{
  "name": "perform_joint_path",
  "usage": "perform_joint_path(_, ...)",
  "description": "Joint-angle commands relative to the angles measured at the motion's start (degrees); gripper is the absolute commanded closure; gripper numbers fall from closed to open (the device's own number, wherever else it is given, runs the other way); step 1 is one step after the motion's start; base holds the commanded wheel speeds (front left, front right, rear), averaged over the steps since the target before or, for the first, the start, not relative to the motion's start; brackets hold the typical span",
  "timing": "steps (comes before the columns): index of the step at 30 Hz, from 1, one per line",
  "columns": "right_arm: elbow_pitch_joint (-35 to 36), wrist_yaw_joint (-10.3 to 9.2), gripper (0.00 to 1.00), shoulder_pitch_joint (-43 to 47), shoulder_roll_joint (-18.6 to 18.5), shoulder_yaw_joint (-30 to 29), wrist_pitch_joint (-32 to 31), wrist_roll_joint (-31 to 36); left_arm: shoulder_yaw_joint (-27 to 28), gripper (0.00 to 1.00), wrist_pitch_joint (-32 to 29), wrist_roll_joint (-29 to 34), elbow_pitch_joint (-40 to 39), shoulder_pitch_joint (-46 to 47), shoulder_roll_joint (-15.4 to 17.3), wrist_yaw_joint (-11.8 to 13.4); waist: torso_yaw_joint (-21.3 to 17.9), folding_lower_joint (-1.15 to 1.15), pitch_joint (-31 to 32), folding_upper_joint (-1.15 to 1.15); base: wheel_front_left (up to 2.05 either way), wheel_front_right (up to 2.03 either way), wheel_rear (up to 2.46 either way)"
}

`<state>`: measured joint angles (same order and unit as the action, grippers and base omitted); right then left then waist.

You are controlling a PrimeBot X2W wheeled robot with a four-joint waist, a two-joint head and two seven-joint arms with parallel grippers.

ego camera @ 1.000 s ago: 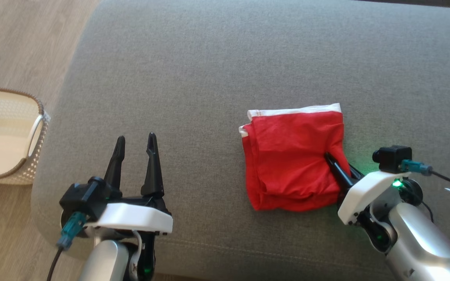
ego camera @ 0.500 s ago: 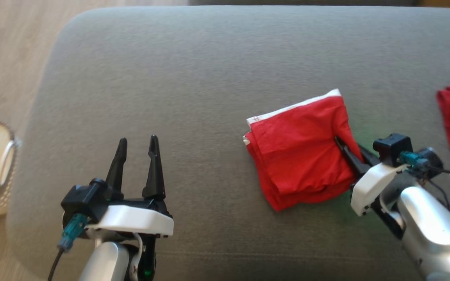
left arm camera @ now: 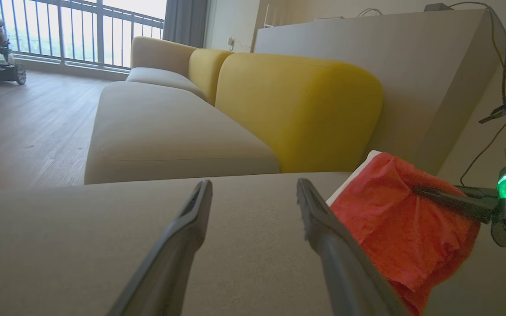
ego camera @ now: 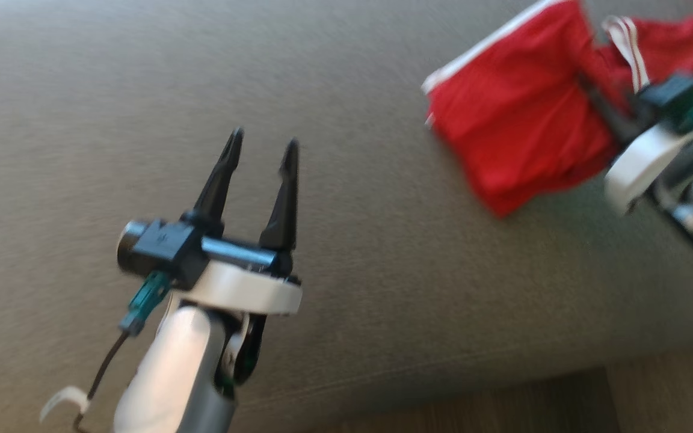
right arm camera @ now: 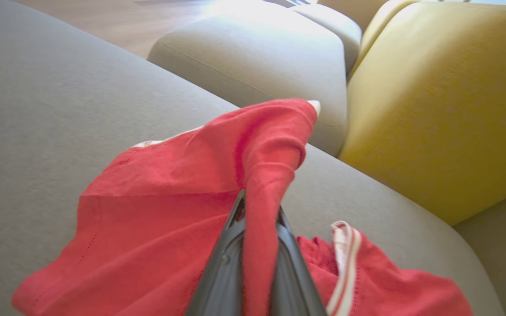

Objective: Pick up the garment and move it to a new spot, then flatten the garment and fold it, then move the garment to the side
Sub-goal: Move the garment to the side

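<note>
The left gripper [ego camera: 262, 144] hovers over the bare cushion [ego camera: 382, 270], jaws wide, holding nothing. Farther right, the folded garment [ego camera: 515, 120] hangs above the cushion, one edge pinched and lifted by the closed right gripper [right arm camera: 259, 204]. Step in hand, apparently: moving it aside. A second red piece [ego camera: 683, 30] lies just beyond; the next move calls for placement clear of it, then release.

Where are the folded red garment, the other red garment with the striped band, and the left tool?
folded red garment [ego camera: 515, 132], head view, middle of its top layer.
other red garment [right arm camera: 393, 285], right wrist view, red cloth beside its striped band.
left tool [ego camera: 264, 139], head view, midway between its open fingertips.
</note>
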<state>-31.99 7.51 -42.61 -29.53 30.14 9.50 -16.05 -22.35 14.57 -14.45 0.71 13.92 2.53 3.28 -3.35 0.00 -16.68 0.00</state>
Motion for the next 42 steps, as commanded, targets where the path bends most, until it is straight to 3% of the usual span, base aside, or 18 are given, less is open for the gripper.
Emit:
perform_joint_path(1,1.10,-0.02,1.00,-1.78,-2.02,0.01,0.02,-0.94,1.03,0.00,0.43,0.95,-1.31,2.48,0.34,-0.62,-5.24,0.00,-5.38,0.00,0.00,0.00,0.00)
perform_joint_path(5,-1.15,-0.02,1.00,-6.84,-5.90,0.22,1.06,-2.20,-0.98,0.00,0.43,3.08,-0.17,7.06,0.34,-2.48,-8.28,0.00,-9.51,0.00,0.00,0.00,0.00)
perform_joint_path(8,-3.50,-0.02,1.00,-10.37,-9.22,0.01,2.01,-3.00,-3.76,0.00,0.43,5.97,1.48,11.34,0.34,-5.75,-9.50,0.00,-13.37,0.00,0.00,0.00,0.00)
perform_joint_path(11,-5.79,-0.02,1.00,-13.19,-11.00,-0.52,2.86,-3.56,-4.25,0.00,0.43,7.86,2.61,15.49,0.35,-7.33,-10.68,0.00,-16.23,0.00,0.00,0.00,0.00)
perform_joint_path(25,-13.15,-0.02,1.00,-17.90,-12.53,-4.03,5.44,-0.78,-1.70,0.00,0.43,8.51,2.93,18.76,0.35,-8.30,-12.23,0.00,-21.11,0.00,0.00,0.00,0.00)
perform_joint_path(26,-12.92,-0.02,0.55,-17.79,-12.47,-4.47,5.46,-0.51,-1.58,0.00,0.43,8.35,2.86,18.73,0.35,-8.23,-12.08,0.00,-21.14,0.00,0.00,0.00,0.00)
perform_joint_path(27,-12.75,-0.02,0.00,-17.56,-12.46,-5.01,5.47,-0.26,-1.50,0.00,0.43,8.14,2.78,18.71,0.35,-8.18,-11.88,0.00,-21.05,0.00,0.00,0.00,0.00)
perform_joint_path(37,-9.82,-0.02,0.00,-11.95,-11.72,-11.41,5.49,-0.03,-0.92,0.00,0.43,3.59,1.41,17.03,0.35,-5.59,-8.83,0.00,-15.31,0.00,0.00,0.00,0.00)
perform_joint_path(42,-4.68,-0.02,0.00,-7.91,-8.70,-13.37,5.49,0.23,1.28,0.00,0.43,0.70,0.43,13.47,0.35,-3.53,-6.31,0.00,-9.58,0.00,0.00,0.00,0.00)
